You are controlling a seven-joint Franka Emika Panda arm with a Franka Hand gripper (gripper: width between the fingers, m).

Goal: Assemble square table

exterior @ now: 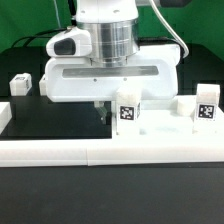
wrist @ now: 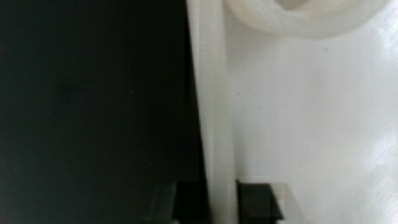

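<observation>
Although the arm hides much, the step in hand seems to be the positioning of the square tabletop [wrist: 311,120], which lies directly under the end effector [wrist: 226,192]. The fingers [wrist: 263,205] stand close together, low over the black worktop [exterior: 60,115]. The pale edge of the slab runs into the narrow gap between them, and whether they pinch it I cannot tell. One round corner socket [wrist: 285,18] shows on the slab. In the exterior view the near leg [exterior: 127,108] stands just beside the fingers at 4 o'clock, the second leg [exterior: 205,105] at 3 o'clock and the third leg [exterior: 20,84] well apart at 9 o'clock. The white border rails [exterior: 60,148] lie at 6 o'clock. I judge the next move needs a sure hold on that edge and a flat slide, without knocking the near leg.
</observation>
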